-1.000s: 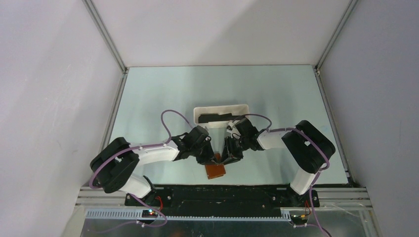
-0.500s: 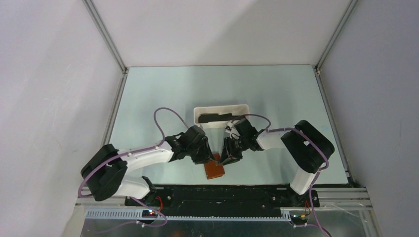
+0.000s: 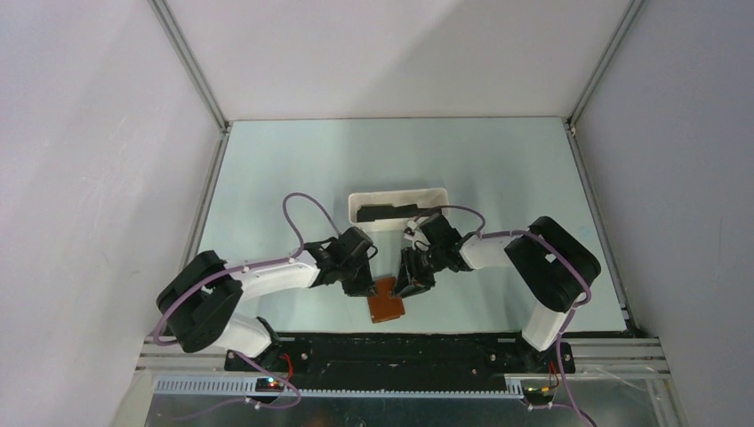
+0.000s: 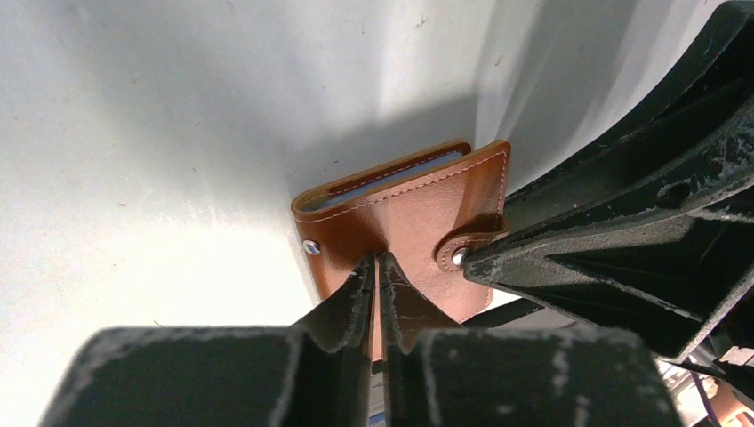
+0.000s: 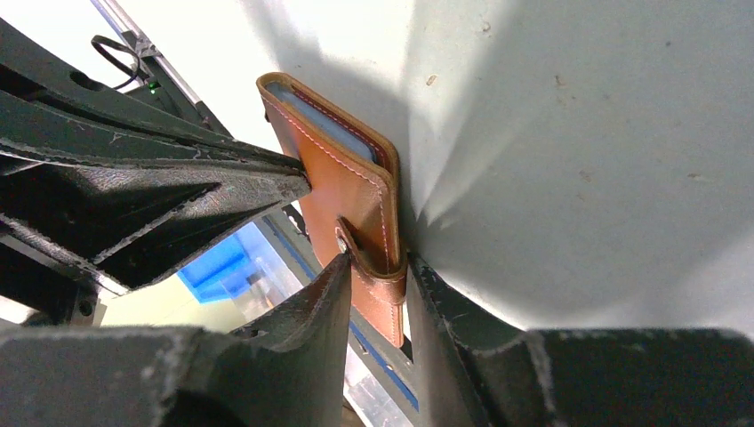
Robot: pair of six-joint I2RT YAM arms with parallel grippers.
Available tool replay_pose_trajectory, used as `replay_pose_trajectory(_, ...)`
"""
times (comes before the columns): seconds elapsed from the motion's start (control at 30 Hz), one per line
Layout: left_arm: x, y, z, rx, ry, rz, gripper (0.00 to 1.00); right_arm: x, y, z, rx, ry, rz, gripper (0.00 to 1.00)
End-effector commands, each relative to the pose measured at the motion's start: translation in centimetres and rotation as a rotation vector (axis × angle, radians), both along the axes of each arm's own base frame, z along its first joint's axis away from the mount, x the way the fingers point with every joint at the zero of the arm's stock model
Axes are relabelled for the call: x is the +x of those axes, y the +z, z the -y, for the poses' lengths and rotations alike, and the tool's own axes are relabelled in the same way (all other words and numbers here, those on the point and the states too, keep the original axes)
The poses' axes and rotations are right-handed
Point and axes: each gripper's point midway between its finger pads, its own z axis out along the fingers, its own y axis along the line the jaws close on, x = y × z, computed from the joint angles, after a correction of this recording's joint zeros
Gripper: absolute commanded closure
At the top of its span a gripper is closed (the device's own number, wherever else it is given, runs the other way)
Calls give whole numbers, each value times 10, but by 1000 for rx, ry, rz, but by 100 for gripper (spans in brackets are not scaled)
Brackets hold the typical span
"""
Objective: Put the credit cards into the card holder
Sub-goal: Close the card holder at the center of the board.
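Right gripper (image 5: 378, 263) is clamped on the wallet (image 4: 418, 209) at its snap-tab edge. Left gripper (image 4: 378, 263) fingers are nearly together against its face, and I can't tell if they pinch leather. The wallet is folded, centre of the near edge, with the cards (image 3: 389, 213) behind it in the white tray (image 3: 356, 203).

Risk: the edge grip is shallow, so a left tug could twist the wallet free.

Versus half a second ago, the left elbow has swung in; the wallet and right arm are unchanged.
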Motion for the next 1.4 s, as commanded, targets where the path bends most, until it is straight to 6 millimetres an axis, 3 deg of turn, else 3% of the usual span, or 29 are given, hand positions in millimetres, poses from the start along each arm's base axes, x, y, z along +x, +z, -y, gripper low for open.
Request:
replay_pose_trajectory(0.0, -3, -15, -5, 60, -15, -16, 96, -2, -22, 5, -93, 0, 12, 66)
replay_pose_trajectory(0.37, -4, -18, -3, 80, -35, -24, 100, -9, -35, 9, -142, 15, -7, 71)
replay_pose_trajectory(0.77, -4, -17, -3, 86, -34, -23, 100, -29, -72, 32, -411, 85, -9, 76)
replay_pose_trajectory(1.03, -3, -16, -3, 85, -32, -19, 100, -45, -98, 71, -680, 157, 27, 79)
replay_pose_trajectory(1.37, -3, -14, -3, 80, -29, -11, 100, -46, -107, 95, -808, 161, 33, 100)
